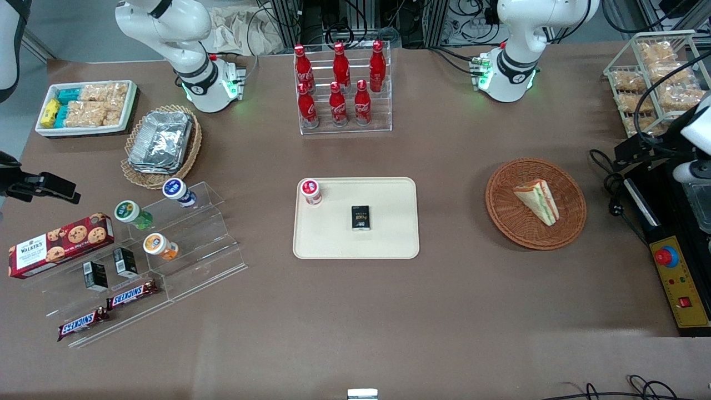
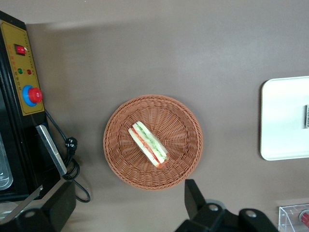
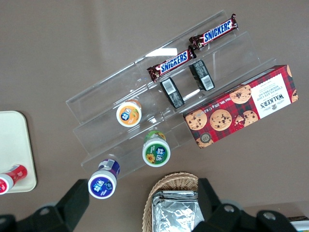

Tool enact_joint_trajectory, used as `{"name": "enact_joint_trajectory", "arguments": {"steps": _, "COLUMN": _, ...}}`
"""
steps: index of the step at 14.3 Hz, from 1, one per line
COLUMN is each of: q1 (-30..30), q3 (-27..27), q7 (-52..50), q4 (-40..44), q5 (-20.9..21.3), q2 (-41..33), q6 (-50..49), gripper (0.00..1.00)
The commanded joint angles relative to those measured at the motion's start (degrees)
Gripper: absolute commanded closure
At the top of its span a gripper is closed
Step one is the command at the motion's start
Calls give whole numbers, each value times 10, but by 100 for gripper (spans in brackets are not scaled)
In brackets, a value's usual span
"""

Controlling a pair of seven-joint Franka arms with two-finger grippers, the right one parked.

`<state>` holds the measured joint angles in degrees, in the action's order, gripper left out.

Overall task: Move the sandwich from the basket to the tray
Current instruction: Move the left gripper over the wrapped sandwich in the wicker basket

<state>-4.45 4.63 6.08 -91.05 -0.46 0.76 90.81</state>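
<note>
My gripper [image 2: 120,212] hangs high above the table with fingers spread wide and empty, and the sandwich [image 2: 148,144] lies straight below in the basket [image 2: 118,154] — its long axis slanting across my finger line — well apart from the tray [image 2: 282,121].

I see the sandwich [image 1: 537,202], a pale triangular wedge with green and red-orange filling along its cut edge, lying in the round reddish-brown wicker basket [image 1: 566,222] toward the working arm's end of the worktop. My pincer [image 2: 128,205] hangs above them, spread wide. The cream-beige tray [image 1: 389,233] lies well apart.
</note>
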Motion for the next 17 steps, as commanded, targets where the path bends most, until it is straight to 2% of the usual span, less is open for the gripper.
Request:
{"name": "enact_joint_trajectory", "arguments": {"steps": 1, "q1": 9, "q3": -15, "q7": -7, "q4": 18, "q5": 12, "q2": 10, "q6": -15, "gripper": 0}}
{"name": "enact_joint_trajectory", "arguments": {"steps": 4, "q1": 9, "q3": -15, "q7": -39, "q4": 16, "q5": 5, "q2": 11, "q6": -17, "gripper": 0}}
{"name": "enact_joint_trajectory", "arguments": {"steps": 6, "q1": 4, "q3": -25, "q7": -127, "q4": -18, "q5": 9, "q2": 13, "q6": -4, "gripper": 0}}
{"name": "enact_joint_trajectory", "arguments": {"steps": 8, "q1": 4, "q3": -26, "q7": -230, "q4": -108, "q5": 1, "q2": -19, "q6": 69, "gripper": 0}}
{"name": "enact_joint_trajectory", "arguments": {"steps": 12, "q1": 9, "q3": -30, "q7": -411, "q4": -362, "q5": 1, "q2": -116, "q6": 281, "gripper": 1}}
{"name": "enact_joint_trajectory", "arguments": {"steps": 17, "q1": 10, "q3": -29, "q7": -475, "q4": -437, "q5": 3, "q2": -84, "q6": 349, "gripper": 1}}
